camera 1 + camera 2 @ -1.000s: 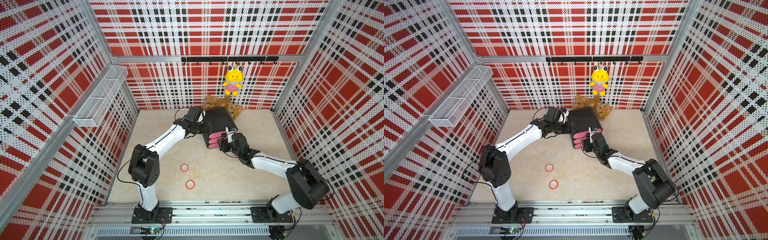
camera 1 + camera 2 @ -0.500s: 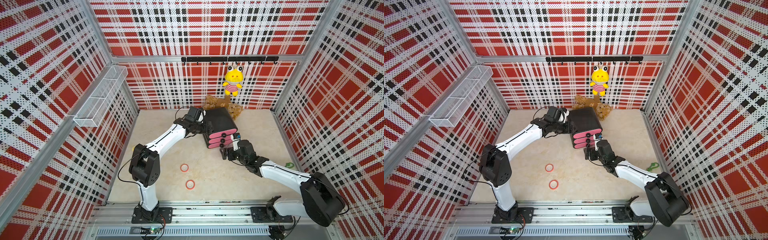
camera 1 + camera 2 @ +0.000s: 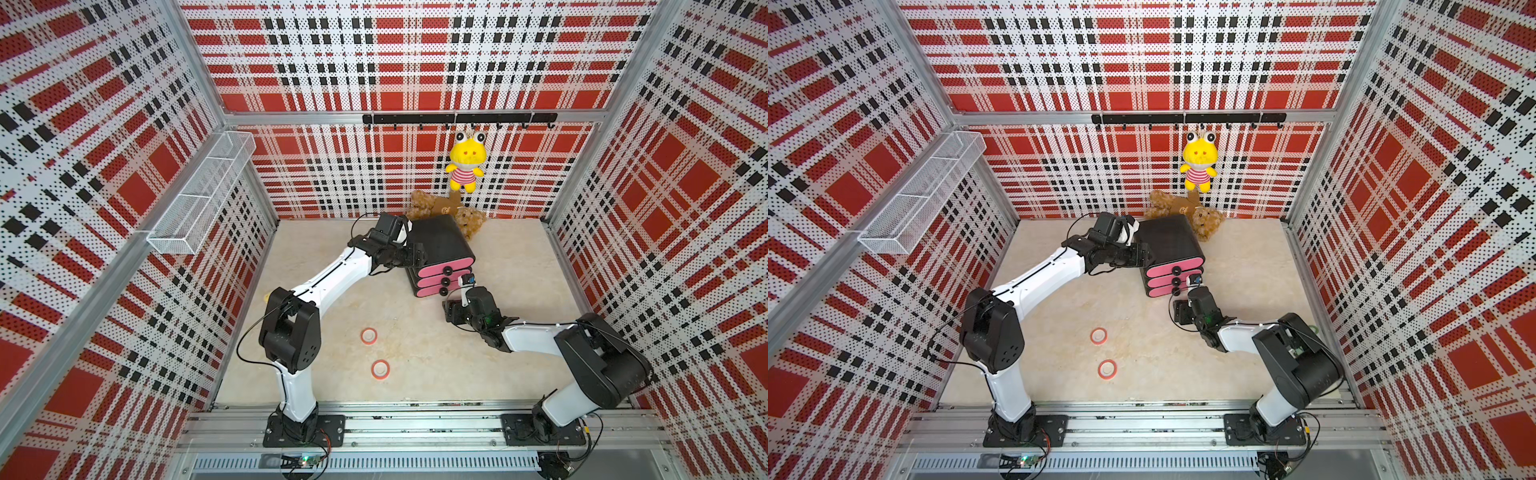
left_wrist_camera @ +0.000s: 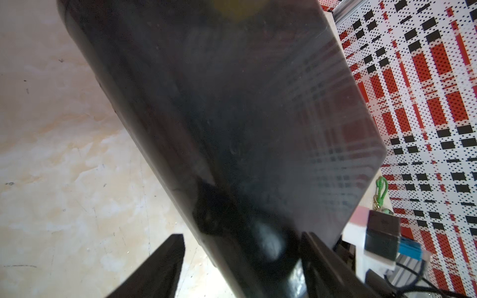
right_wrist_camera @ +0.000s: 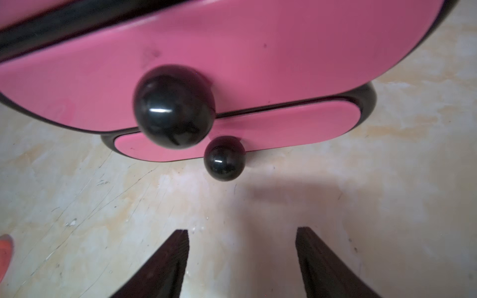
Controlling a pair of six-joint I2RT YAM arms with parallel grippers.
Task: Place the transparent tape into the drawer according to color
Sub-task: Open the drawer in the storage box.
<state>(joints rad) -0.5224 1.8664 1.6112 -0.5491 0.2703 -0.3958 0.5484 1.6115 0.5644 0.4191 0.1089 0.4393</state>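
Lying on the floor [image 3: 519,270], the nearer red tape ring [image 3: 380,368] and the farther red tape ring [image 3: 369,336] were seen well apart from the drawers [image 3: 432,271]. The right gripper [image 5: 242,232] was spread and empty before the knobs [image 5: 174,107]. The left gripper [image 4: 242,234] was set astride the black cabinet [image 4: 232,103], and whether it clamped could not be told.

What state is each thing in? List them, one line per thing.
drawers: all three look shut
cabinet: upright on the table
left end effector: jaws astride the cabinet's edge, grip unclear
right end effector: open, empty
far red tape ring: flat on the table
near red tape ring: flat on the table
yellow plush: hanging from the hook rail
brown plush toys: lying behind the cabinet
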